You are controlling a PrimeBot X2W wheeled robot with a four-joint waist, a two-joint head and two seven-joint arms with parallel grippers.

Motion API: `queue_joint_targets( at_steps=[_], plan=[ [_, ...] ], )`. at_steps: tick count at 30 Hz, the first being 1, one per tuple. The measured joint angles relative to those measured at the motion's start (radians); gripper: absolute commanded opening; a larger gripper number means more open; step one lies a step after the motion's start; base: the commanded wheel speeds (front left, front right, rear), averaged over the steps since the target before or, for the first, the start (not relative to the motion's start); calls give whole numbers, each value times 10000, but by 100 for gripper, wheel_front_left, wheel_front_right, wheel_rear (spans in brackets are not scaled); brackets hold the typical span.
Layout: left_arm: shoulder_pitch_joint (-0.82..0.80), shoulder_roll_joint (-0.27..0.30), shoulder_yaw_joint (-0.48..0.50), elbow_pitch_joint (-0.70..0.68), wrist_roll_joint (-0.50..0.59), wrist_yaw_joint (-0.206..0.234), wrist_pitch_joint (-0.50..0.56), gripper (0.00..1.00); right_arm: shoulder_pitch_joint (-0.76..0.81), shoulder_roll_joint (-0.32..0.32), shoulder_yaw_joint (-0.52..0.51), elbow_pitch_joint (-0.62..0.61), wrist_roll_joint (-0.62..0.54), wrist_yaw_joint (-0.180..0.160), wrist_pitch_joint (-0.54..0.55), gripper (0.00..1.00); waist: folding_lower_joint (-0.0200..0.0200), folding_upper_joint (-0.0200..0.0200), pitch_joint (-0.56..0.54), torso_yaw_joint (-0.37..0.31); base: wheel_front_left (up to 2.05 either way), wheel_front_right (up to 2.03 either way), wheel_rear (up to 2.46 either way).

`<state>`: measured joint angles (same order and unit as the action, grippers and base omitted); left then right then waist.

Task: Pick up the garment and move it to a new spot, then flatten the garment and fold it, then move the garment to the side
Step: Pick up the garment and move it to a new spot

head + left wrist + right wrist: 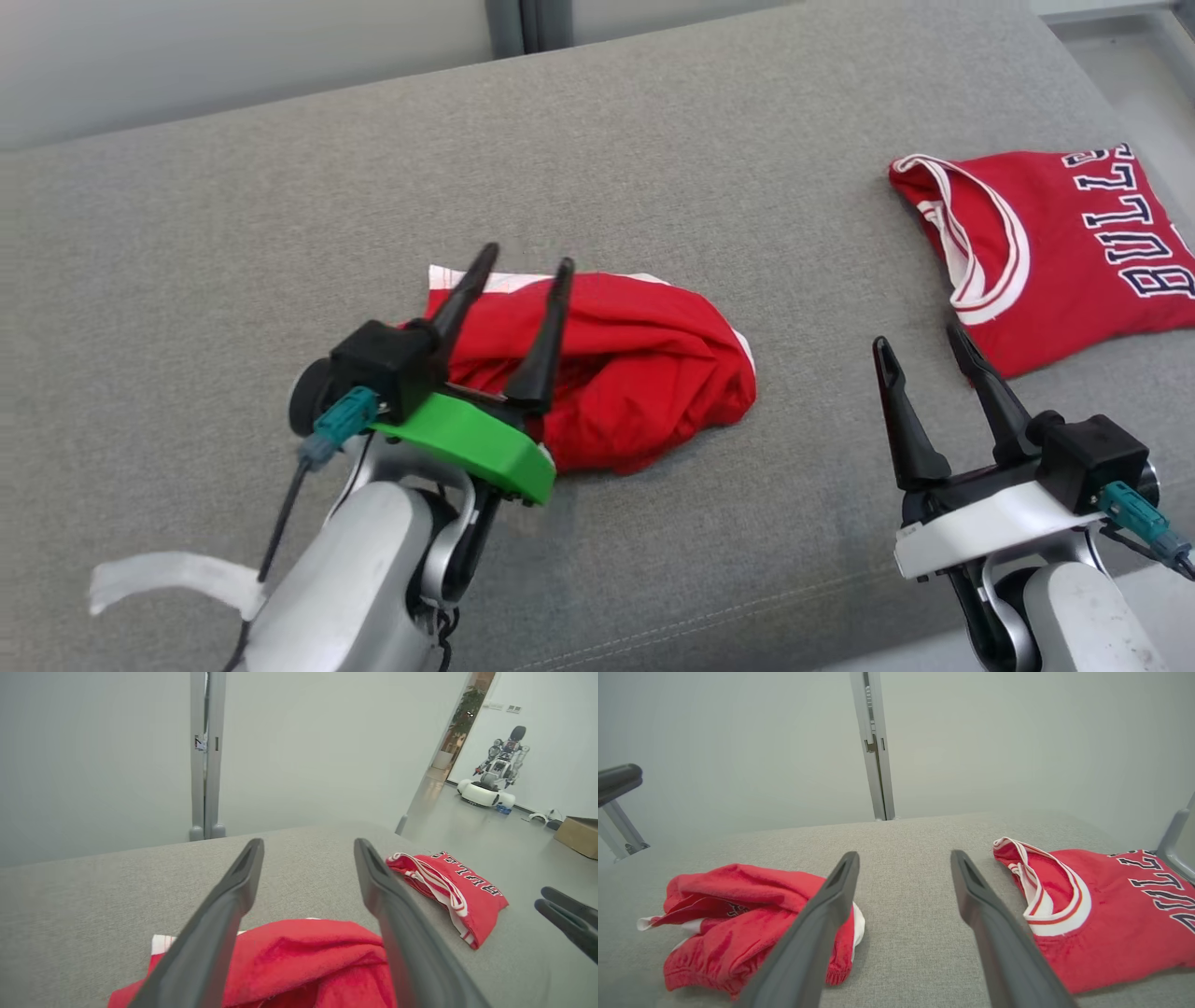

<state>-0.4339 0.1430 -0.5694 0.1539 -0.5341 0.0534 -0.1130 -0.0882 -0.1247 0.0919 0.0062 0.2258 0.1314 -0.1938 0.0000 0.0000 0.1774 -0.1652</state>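
Bunched in soft folds, the white-trimmed red garment (pixel 644 373) lies on grey woven upholstery (pixel 653 159) below the left gripper (pixel 527 259), spread wide and empty like the right gripper (pixel 919 338).

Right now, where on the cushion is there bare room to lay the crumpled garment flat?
Widest bare patch: the grey cushion left of the crumpled red garment. Also free: the strip behind it toward the wall. The gap between it and the Bulls jersey is narrower, with the open right gripper at its near end. The jersey crowds the right end.
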Motion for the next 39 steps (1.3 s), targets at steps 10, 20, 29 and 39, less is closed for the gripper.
queue_joint_targets(
  at_steps=[10,20,29,39],
  plan=[
    [934,825,1889,-694,-113,708,-1342,100,-18,-107,351,184,-23,0,69,100,0,0,-773,720,0,0,0],
    [2302,1287,3519,-957,598,621,-1511,100,251,-123,460,311,-8,0,84,100,0,0,-1361,1117,0,0,0],
    [3805,1492,3850,-974,1141,614,-1511,100,717,-113,531,305,-79,0,253,100,0,0,-1768,1174,0,0,0],
    [4329,1590,3814,-1162,1049,744,-1191,100,949,-59,477,217,-102,0,355,100,0,0,-1908,1236,0,0,0]
  ],
)
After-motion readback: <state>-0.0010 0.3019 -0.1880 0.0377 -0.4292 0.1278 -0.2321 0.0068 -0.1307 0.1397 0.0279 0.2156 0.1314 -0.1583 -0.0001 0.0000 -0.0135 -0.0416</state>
